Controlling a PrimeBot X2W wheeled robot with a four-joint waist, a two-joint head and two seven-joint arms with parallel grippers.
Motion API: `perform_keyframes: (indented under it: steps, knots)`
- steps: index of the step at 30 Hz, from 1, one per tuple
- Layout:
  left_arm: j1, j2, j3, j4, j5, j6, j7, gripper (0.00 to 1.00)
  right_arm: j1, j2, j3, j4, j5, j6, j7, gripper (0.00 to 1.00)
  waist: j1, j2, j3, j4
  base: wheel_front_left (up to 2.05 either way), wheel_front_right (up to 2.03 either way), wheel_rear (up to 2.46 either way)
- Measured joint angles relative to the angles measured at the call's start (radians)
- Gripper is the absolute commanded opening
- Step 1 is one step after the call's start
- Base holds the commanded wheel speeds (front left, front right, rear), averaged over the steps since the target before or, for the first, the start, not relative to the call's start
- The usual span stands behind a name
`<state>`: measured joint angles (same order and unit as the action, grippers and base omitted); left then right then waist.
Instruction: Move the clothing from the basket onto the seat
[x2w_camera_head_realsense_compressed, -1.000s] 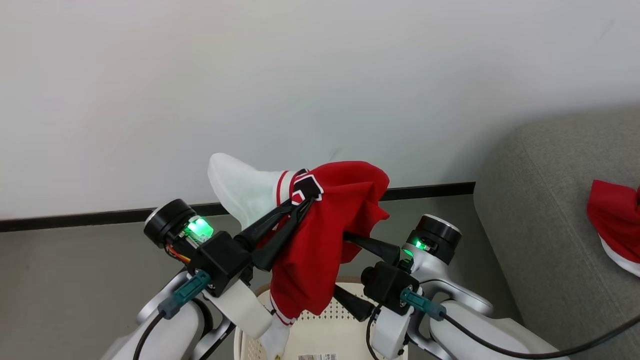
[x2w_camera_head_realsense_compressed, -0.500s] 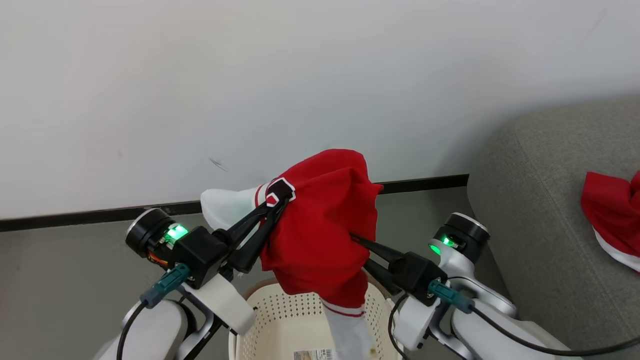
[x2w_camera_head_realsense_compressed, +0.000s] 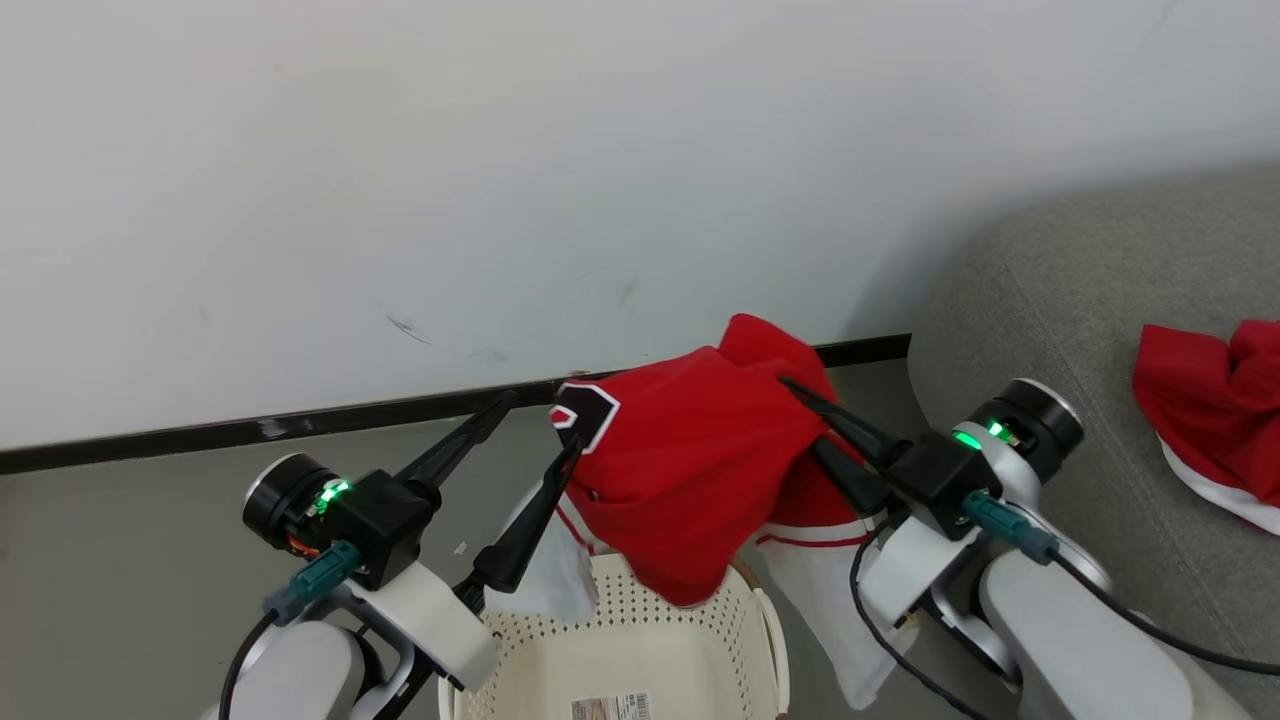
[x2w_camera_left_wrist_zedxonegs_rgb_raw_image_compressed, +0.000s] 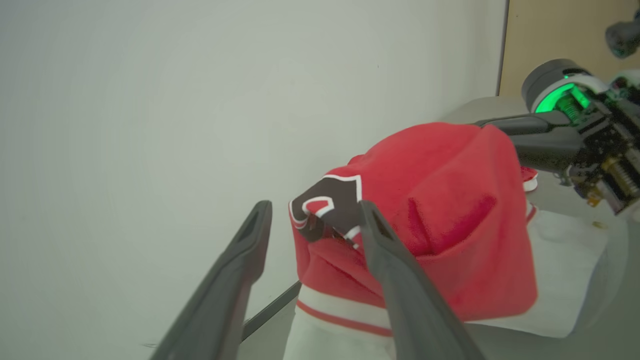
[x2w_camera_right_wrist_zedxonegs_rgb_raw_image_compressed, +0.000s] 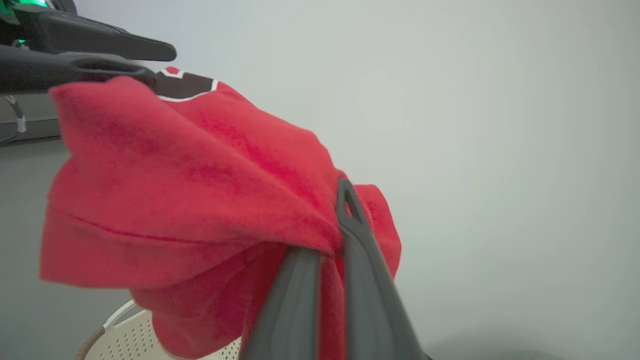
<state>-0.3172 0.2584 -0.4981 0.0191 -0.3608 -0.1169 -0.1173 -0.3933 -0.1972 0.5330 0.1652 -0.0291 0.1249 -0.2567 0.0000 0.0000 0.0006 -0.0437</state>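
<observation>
Transfer step judged under way: bright red soft fabric garment (x2w_camera_head_realsense_compressed: 690, 470) gripped by closed right hand (x2w_camera_head_realsense_compressed: 800, 412), frame centre, above oval cream-white perforated basket (x2w_camera_head_realsense_compressed: 640, 640). Left hand (x2w_camera_head_realsense_compressed: 540, 420) spread open, empty. Next: carry rightward needed, onto large grey woven-fabric seat (x2w_camera_head_realsense_compressed: 1060, 330).

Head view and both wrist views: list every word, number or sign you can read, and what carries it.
Sticker on the basket floor: print too small to read.
Emblem on the red clothing: dark, white-edged shape, creased; no letter legible.
No other text.
</observation>
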Motion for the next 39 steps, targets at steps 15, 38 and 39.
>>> perform_keyframes:
  steps: [15, 38, 39]
  knots:
    - [0.022, -0.004, -0.054, 0.004, -0.028, -0.002, -0.029, 1.00, 0.058, -0.058, -0.229, -0.063, 0.000, 0.000, 0.000, 0.00, 0.0000, 0.0000, -0.004, -0.041, 0.00, 0.00, 0.00]
    - [0.042, -0.057, -0.260, 0.000, -0.091, -0.009, -0.073, 1.00, 0.245, -0.097, -0.443, -0.157, -0.024, 0.000, 0.000, 0.00, 0.0000, 0.0000, -0.026, -0.166, 0.00, 0.00, 0.00]
    - [0.042, -0.060, -0.266, 0.000, -0.095, -0.009, -0.074, 1.00, 0.252, -0.098, -0.452, -0.159, -0.024, 0.000, 0.000, 0.00, 0.0000, 0.0000, -0.027, -0.173, 0.00, 0.00, 0.00]
